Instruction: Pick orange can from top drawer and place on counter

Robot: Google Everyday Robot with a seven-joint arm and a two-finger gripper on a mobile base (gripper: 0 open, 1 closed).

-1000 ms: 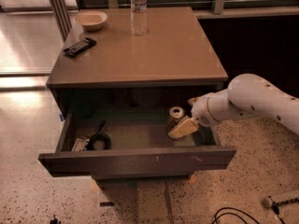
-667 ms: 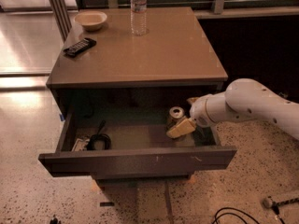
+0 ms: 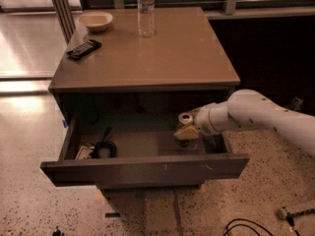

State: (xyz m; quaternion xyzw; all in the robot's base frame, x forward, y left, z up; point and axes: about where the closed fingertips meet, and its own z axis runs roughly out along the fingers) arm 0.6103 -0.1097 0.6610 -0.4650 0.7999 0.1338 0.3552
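- Inside the wide grey-brown top drawer [image 3: 147, 167], on its right side, stands the small silver-topped orange can [image 3: 185, 118].
- Just in front of it sits the yellowish gripper [image 3: 187, 132] of the white arm [image 3: 256, 114]; if it pinches the can, I cannot tell.
- Above, the glossy tan counter [image 3: 187, 53] carries a clear plastic bottle [image 3: 146, 11].

You've got one camera, so no second view to overlap. It sits high in front of the cabinet, tilted down, facing the open top drawer [image 3: 147, 168]. It's near: the counter [image 3: 172, 58] and drawer span most of the frame, with floor [image 3: 29, 132] at the edges. The arm [image 3: 256, 114] enters frame right; the gripper [image 3: 187, 132] is inside the drawer's right part, at the orange can [image 3: 185, 118].
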